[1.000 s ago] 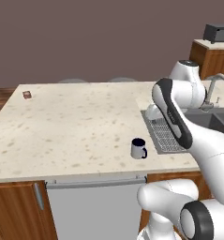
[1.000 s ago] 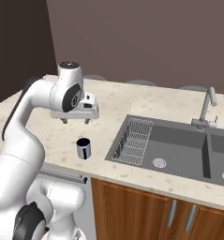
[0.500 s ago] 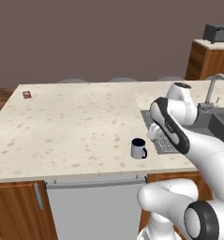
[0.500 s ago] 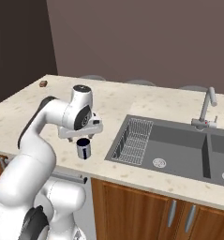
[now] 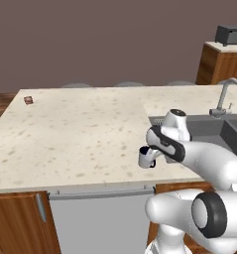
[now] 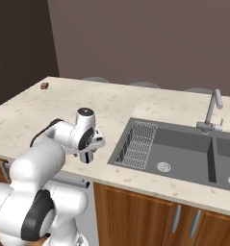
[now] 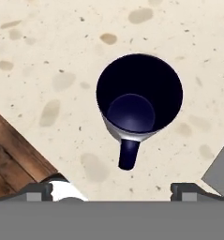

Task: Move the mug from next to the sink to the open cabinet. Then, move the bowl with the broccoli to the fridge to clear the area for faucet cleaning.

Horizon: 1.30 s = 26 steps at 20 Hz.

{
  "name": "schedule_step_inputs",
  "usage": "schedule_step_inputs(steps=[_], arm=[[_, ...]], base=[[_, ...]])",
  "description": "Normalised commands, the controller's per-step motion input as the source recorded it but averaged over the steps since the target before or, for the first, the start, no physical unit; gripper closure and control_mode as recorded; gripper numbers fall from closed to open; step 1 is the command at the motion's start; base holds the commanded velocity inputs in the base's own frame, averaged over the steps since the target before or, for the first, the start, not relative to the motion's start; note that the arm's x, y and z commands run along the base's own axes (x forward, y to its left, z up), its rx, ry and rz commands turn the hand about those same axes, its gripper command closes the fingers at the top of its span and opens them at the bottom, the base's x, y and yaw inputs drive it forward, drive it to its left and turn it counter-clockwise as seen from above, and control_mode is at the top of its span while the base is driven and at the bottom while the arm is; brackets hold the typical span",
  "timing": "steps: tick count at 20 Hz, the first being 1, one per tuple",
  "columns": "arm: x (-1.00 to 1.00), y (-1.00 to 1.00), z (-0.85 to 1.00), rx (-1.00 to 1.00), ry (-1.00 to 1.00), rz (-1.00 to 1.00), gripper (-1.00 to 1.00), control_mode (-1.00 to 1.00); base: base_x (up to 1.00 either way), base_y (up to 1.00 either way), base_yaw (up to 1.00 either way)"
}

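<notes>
A: Left base view first. Where is the mug?

B: The mug (image 5: 146, 157) stands upright on the speckled bench (image 5: 75, 134), near its front edge and just left of the sink (image 5: 204, 130). The hand (image 5: 150, 157) is right down over it, so only part of the white body shows. The faucet (image 5: 224, 96) rises behind the sink, well apart from the mug.

A: And from the right base view?

B: Same spot: the mug (image 6: 87, 157) sits near the bench's (image 6: 63, 103) front edge, left of the sink (image 6: 176, 151) and its wire rack (image 6: 138, 144). The hand (image 6: 89, 153) hangs directly above it, with the arm bent low. The faucet (image 6: 211, 111) is far off to the right.

A: Hand view?

B: It looks straight down into the mug (image 7: 139, 96), dark inside, with its handle (image 7: 128, 153) pointing toward the bottom of the view. The two fingertips (image 7: 38, 191) stand spread wide on either side, released, neither one touching the mug. A grey corner of the sink (image 7: 221, 171) shows at the right edge.
</notes>
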Motion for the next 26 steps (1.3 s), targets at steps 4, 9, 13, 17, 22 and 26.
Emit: schedule_step_inputs(steps=[4,9,13,17,22,26], arm=[[0.13,0.0,-0.24,0.01,0.0,0.0,-1.0,-1.0],[0.03,0.0,-0.26,0.06,0.0,0.0,-1.0,-1.0],[0.02,-0.01,-0.31,0.07,0.0,-0.01,-1.0,-1.0],[0.23,0.0,-0.25,0.02,0.0,-0.02,-1.0,-1.0],[0.36,0.0,-0.14,0.0,0.0,-0.01,-1.0,-1.0],[0.29,0.0,-0.14,0.0,0.0,0.0,-1.0,-1.0]], base=[[0.0,0.0,0.0],[0.0,0.0,0.0],[0.0,0.0,0.0],[0.0,0.0,0.0],[0.0,0.0,0.0],[0.0,0.0,0.0]])
